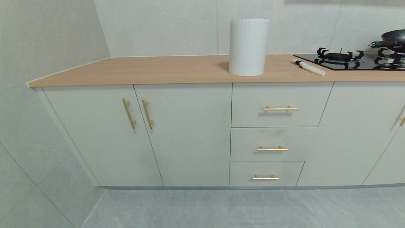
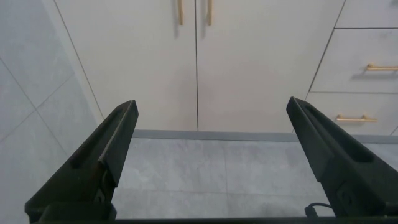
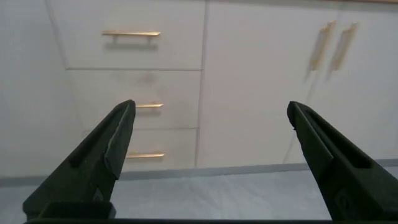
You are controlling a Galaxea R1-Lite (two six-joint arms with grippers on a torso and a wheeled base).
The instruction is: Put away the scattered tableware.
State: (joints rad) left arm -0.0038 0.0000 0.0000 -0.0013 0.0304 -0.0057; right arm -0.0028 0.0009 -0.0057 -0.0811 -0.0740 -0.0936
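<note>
On the countertop (image 1: pixel 142 70), white canister (image 1: pixel 249 47), knife (image 1: pixel 308 67) beside hob (image 1: pixel 354 63)

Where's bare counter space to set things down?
Biggest free patch: the countertop from the left wall corner to the white ribbed container. A narrower gap lies between that container and the white utensil. The right end is crowded: the utensil lies against the hob, and a pan sits on it.

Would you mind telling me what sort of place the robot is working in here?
Very likely a kitchen: a wooden countertop sits over pale drawers with gold handles, and a gas hob carries a dark pan.
</note>
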